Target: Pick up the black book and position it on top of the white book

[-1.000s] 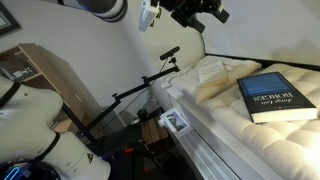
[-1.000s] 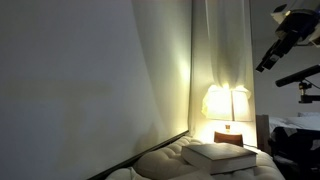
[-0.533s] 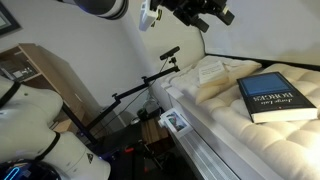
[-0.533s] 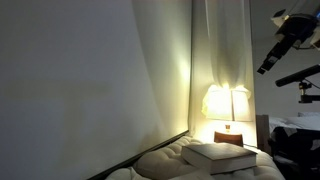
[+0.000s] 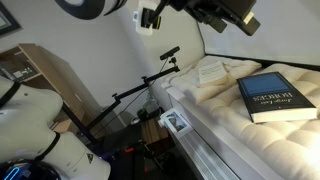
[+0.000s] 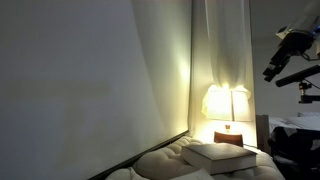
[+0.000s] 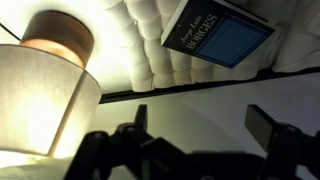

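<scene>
White arm (image 5: 95, 8), black gripper (image 5: 238, 20)

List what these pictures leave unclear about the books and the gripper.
- white book: in an exterior view, too small to read its markings; outside the wrist view.
- black book: in the wrist view, the top edge cuts off its upper part.
- gripper: in an exterior view, blurred; how the jaws stand is unreadable there.

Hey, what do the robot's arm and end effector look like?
The arm has a smooth, rounded white shell. The end effector is black and blocky, with two flat dark fingers that show mostly as silhouettes in the wrist view. A small marking can be made out on the shell.
</scene>
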